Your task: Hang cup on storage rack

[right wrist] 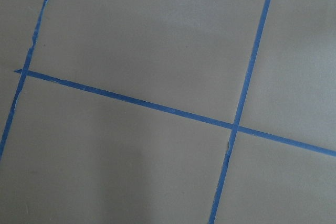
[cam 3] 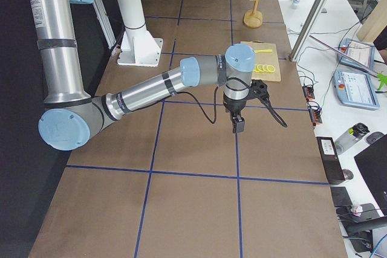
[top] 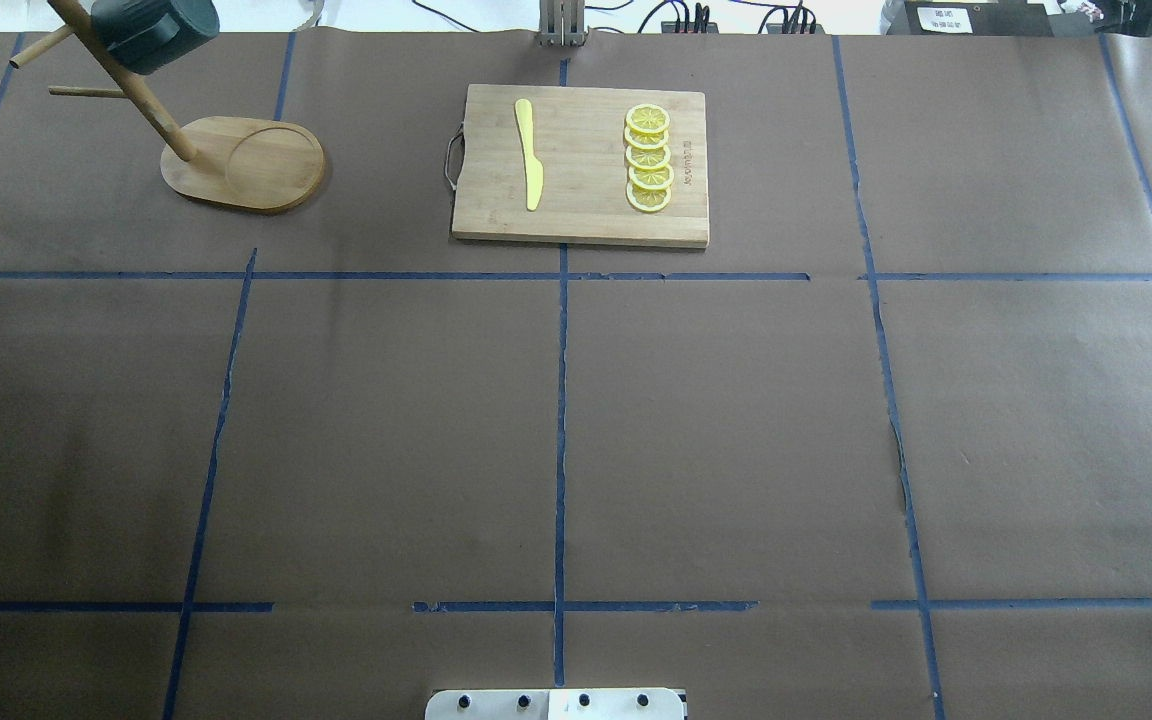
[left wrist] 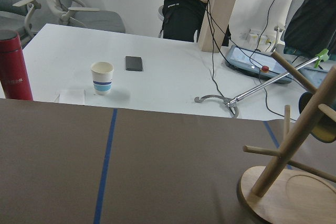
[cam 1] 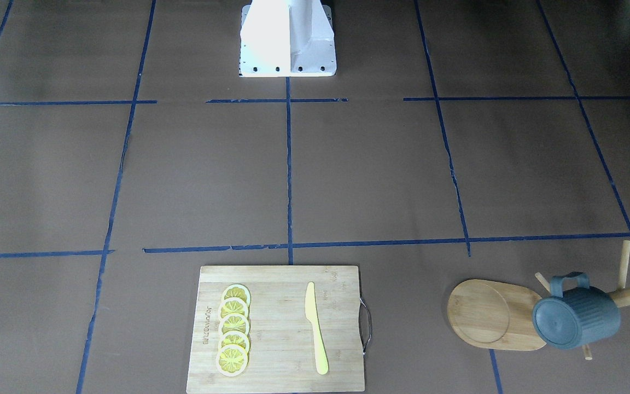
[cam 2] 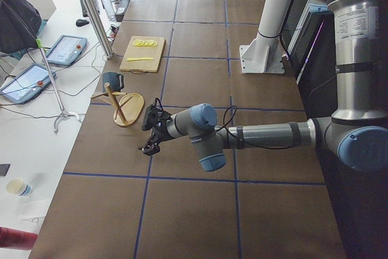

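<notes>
Left gripper (cam 2: pixel 148 134), nearest, and right gripper (cam 3: pixel 245 110) are held clear; both are open. Cup (cam 1: pixel 576 320) is hung on storage rack (cam 1: pixel 490 312), far-left corner; task judged done, only withdrawal called for.

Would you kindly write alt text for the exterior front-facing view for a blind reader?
A dark blue-grey ribbed cup hangs on a light bamboo mug rack at lower right. Left of it, a bamboo cutting board holds five lemon slices and a yellow knife.
</notes>
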Action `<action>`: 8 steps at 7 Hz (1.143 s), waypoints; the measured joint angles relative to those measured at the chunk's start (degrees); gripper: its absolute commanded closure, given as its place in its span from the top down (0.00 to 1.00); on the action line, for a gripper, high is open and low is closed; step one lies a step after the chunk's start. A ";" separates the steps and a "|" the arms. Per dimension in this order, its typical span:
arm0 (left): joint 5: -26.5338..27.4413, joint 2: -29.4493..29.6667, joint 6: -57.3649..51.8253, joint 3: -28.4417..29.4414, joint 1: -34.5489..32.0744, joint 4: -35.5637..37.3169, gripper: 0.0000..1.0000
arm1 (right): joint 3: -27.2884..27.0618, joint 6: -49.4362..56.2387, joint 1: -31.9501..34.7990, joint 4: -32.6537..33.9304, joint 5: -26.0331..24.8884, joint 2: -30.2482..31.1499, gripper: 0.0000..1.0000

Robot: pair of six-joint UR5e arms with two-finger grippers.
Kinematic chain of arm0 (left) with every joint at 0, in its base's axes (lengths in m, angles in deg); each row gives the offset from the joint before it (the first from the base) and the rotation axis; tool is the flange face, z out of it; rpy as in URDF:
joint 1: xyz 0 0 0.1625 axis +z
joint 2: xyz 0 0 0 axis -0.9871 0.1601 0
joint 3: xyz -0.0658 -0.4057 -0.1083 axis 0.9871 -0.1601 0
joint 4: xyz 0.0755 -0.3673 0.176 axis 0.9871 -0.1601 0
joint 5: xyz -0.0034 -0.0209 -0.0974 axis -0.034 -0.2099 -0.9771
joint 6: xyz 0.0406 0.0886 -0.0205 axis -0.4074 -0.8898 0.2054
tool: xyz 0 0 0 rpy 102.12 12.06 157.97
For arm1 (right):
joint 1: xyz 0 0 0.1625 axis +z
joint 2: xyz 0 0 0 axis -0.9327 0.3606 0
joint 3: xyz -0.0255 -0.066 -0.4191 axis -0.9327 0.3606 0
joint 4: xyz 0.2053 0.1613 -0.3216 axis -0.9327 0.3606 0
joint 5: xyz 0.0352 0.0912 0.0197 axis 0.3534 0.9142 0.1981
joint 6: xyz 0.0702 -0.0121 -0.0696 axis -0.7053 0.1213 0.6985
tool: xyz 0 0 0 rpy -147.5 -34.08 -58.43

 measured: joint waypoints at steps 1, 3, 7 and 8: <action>-5.34 0.01 -6.57 -0.21 -2.43 6.25 1.00 | 0.03 -0.09 0.37 0.04 0.10 0.12 1.00; -12.05 -0.81 -21.52 -0.15 -6.32 22.13 1.00 | 0.32 -0.09 1.25 0.06 0.30 1.82 1.00; -18.36 -1.74 -37.93 -0.95 -6.81 47.00 1.00 | 2.46 -0.05 2.58 0.06 2.94 4.80 1.00; -19.26 -1.42 -39.81 -1.21 -6.36 50.84 1.00 | 2.59 -0.01 2.95 0.07 4.13 5.60 1.00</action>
